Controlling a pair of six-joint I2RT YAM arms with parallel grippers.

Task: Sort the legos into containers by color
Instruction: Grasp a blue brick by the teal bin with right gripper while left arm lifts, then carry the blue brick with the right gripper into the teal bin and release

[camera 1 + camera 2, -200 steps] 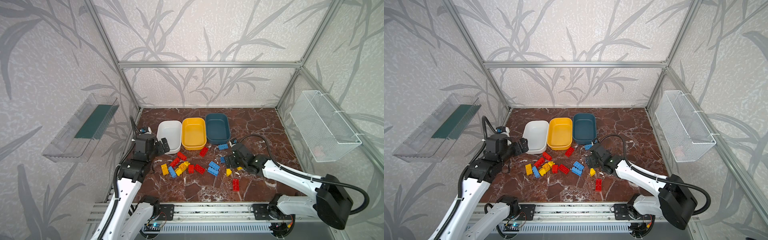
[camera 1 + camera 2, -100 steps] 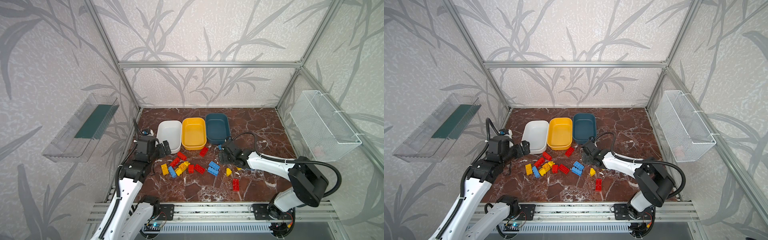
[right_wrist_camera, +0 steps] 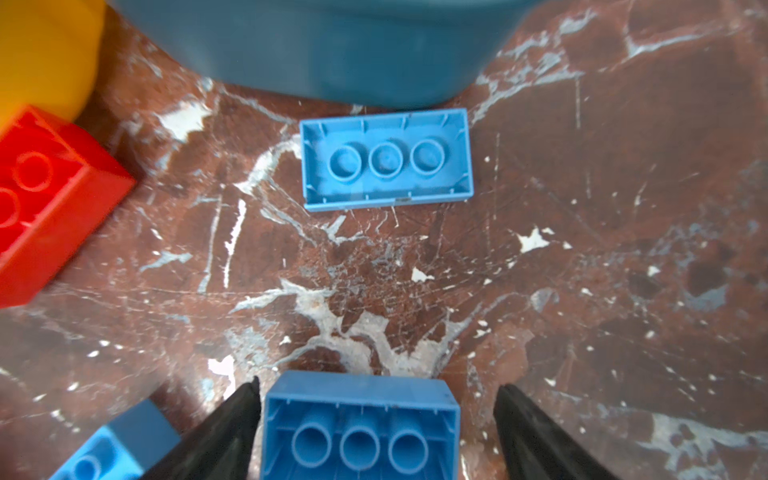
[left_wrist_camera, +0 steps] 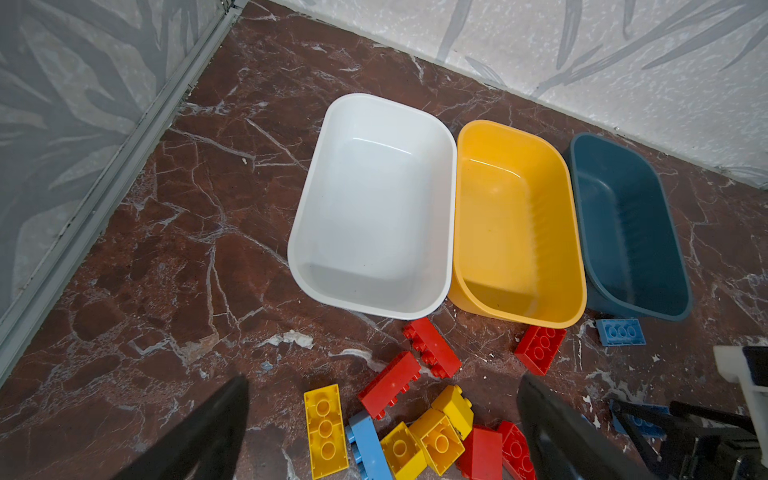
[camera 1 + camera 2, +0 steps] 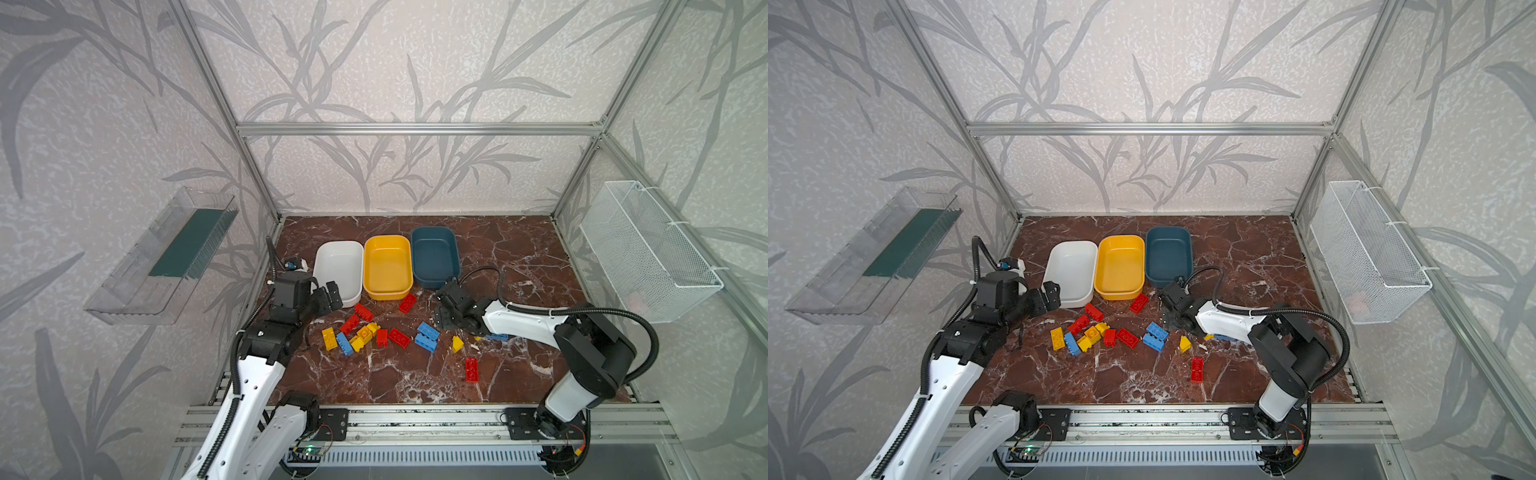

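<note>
Blue plastic, hollow side up: a brick (image 3: 361,428) lies on the marble floor (image 3: 623,270) between the fingers of the right claw (image 3: 376,384). The jaws stand apart, with one finger (image 3: 232,419) close against an end wall and a gap at the other. In a top view that claw sits just right of centre, below the teal tub (image 5: 434,259). That tub, the yellow tub (image 5: 387,266) and the white tub (image 5: 338,270) are all empty. The other bricks (image 5: 399,337) lie scattered below them at lower centre. The left claw (image 4: 383,377), jaws wide, hangs over them holding nothing. The brick looks light, stiff and slick-sided. A square pinch on its flat end walls should hold; a skewed one may let it pop out.
</note>
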